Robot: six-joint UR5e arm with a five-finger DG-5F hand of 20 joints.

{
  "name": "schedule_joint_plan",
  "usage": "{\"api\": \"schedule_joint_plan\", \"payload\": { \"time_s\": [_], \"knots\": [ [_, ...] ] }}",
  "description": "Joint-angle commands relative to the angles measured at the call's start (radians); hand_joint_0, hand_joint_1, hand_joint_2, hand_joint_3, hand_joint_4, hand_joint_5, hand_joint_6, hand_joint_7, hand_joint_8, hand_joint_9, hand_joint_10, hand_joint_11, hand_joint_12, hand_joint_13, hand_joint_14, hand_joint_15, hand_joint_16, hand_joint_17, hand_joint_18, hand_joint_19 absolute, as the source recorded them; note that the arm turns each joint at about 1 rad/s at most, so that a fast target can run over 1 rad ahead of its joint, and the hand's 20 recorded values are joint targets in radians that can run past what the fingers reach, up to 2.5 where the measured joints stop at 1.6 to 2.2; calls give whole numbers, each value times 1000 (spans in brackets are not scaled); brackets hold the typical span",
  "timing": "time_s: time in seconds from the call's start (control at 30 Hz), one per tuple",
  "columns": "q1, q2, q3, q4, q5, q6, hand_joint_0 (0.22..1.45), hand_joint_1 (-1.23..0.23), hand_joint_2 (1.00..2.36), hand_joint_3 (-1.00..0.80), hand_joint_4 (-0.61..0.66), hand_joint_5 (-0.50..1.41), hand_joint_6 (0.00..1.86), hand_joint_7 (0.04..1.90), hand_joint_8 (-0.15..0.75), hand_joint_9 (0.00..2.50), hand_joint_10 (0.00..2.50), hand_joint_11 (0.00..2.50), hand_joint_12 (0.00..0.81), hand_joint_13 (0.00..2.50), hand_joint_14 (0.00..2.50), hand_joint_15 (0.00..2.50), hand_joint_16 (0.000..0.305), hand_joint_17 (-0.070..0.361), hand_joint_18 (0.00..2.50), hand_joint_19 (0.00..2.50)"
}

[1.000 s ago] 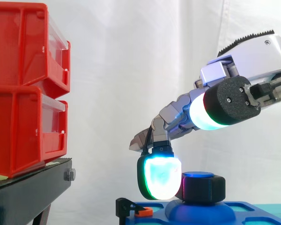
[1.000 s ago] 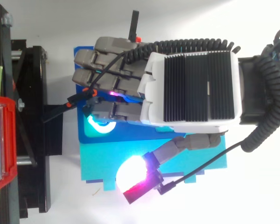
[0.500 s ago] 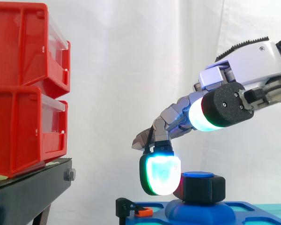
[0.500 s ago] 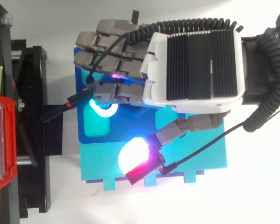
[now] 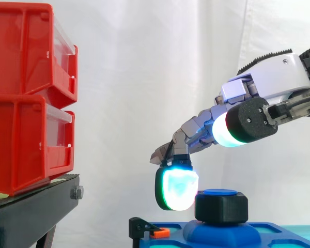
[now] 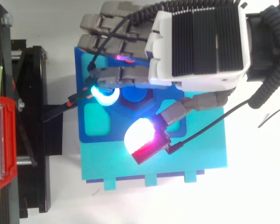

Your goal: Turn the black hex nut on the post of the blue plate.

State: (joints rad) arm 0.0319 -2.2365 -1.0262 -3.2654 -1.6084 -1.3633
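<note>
The black hex nut [image 5: 221, 207] sits on the blue-topped post [image 6: 133, 94] of the blue plate [image 5: 279, 231]. My hand [image 5: 271, 82] comes in from the right and hovers over the plate, its back [image 6: 198, 42] facing up. Its fingers are loosely bent. One green-glowing fingertip [image 5: 176, 188] hangs just left of the nut, at about its height; from above this pad [image 6: 105, 95] lies beside the post. The thumb pad [image 6: 140, 137] glows white and magenta to the nut's near side, with a small gap. Nothing is held.
Two stacked red bins [image 5: 26, 98] stand on a black stand [image 5: 36, 206] at the left. A small black clip with an orange part [image 5: 144, 230] sits at the plate's left edge. A white curtain hangs behind.
The hand has slid toward the upper edge of the top view, uncovering the post. In the side view it kept its height, and the magenta glow between fingertip and nut is gone.
</note>
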Motion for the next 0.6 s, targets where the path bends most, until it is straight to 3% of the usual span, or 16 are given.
{"api": "schedule_joint_plan", "payload": {
  "time_s": [0.0, 0.4, 0.57],
  "knots": [
    [-17, 0, 0, 0, -19, -10, 458, -126, 1000, -500, 220, -213, 502, 953, 245, 64, 0, 0, 375, 0, 0, 11, 60, 136, 0, 28],
    [-61, 0, 0, -5, -64, -23, 459, -132, 1000, -500, 219, -213, 503, 948, 245, 66, 0, 0, 374, 0, 0, 15, 59, 134, 0, 24],
    [-67, 0, 9, -7, -73, -25, 459, -136, 1000, -500, 218, -213, 503, 948, 245, 67, 0, 0, 374, 0, 0, 14, 60, 135, 0, 25]
  ]
}}
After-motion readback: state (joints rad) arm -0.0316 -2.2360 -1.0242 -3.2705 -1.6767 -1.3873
